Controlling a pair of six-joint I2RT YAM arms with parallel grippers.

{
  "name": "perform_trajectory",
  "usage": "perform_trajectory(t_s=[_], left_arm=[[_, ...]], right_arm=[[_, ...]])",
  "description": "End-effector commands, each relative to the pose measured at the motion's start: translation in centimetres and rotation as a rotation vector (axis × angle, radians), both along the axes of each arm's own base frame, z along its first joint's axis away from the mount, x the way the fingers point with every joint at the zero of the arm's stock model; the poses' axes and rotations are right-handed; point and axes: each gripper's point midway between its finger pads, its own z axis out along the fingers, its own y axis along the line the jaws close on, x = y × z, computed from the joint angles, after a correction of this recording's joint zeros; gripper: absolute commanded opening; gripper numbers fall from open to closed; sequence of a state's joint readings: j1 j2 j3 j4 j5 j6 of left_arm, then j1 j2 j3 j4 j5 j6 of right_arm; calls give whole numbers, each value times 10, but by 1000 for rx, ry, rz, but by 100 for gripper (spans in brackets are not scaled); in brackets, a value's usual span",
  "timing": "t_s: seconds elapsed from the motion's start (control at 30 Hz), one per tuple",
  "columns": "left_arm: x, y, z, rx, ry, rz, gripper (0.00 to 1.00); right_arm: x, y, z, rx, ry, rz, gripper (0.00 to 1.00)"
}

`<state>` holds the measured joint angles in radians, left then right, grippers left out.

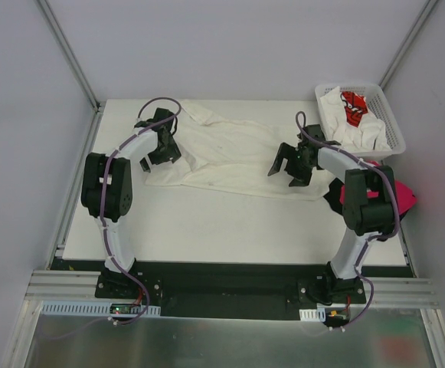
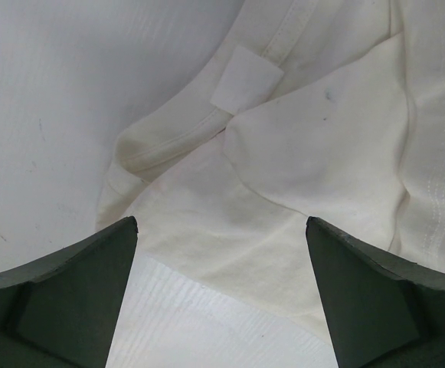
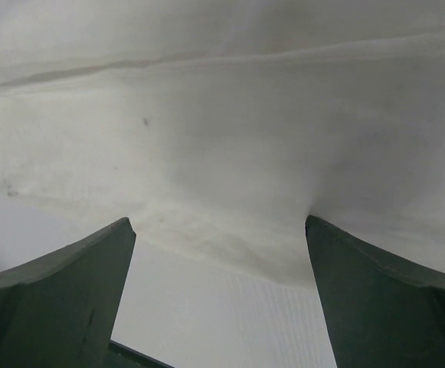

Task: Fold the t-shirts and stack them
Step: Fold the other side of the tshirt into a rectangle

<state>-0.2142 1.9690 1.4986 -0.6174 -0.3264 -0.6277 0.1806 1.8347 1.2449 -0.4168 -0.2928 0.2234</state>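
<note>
A cream-white t-shirt [image 1: 230, 149] lies spread across the back half of the table, a little rumpled. My left gripper [image 1: 162, 156] hovers open over its left edge. In the left wrist view the open left gripper [image 2: 220, 222] frames a folded hem and a sleeve of the cream shirt [image 2: 322, 153], with nothing between the fingers. My right gripper [image 1: 287, 172] stands open at the shirt's right edge. The right wrist view shows the right gripper [image 3: 220, 222] wide apart over the shirt's hem [image 3: 237, 146], holding nothing.
A white lattice basket [image 1: 391, 120] at the back right holds a white shirt with red print [image 1: 352, 107]. A magenta-pink shirt [image 1: 407, 197] and some black cloth [image 1: 334, 202] lie at the right edge behind my right arm. Bare table [image 1: 222, 226] lies in front.
</note>
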Motion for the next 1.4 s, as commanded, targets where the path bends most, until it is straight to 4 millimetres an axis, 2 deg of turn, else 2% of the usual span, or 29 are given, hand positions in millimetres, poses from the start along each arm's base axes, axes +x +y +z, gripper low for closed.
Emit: perform_trajectory(t_s=[0.0, 0.17, 0.37, 0.5, 0.67, 0.77, 0.87, 0.97, 1.13, 1.37], left_arm=[[-3, 8, 16, 37, -20, -11, 91], [-2, 7, 17, 32, -21, -10, 91], [-6, -1, 17, -3, -22, -14, 90], [-12, -36, 19, -67, -25, -93, 90], [-27, -80, -4, -147, 50, -174, 90], [-35, -92, -15, -159, 82, -193, 89], [-38, -86, -22, -135, 96, -191, 89], [-35, -76, -21, -101, 86, -182, 89], [-33, -71, -22, -94, 86, -172, 89], [-38, -59, -24, -58, 94, -175, 89]], right_arm=[[-18, -3, -27, -23, 90, -9, 96], [-39, -14, -34, -53, 144, -20, 96], [-47, -25, -28, -13, 148, -64, 96], [-46, -29, -27, -19, 141, -75, 96], [-44, -23, -26, 12, 146, -76, 96], [-43, -24, -25, 12, 140, -78, 96], [-43, -24, -22, 12, 133, -77, 96], [-43, -24, -19, 10, 125, -75, 96], [-44, -25, -17, 9, 122, -73, 96], [-45, -31, -16, 2, 127, -85, 96]])
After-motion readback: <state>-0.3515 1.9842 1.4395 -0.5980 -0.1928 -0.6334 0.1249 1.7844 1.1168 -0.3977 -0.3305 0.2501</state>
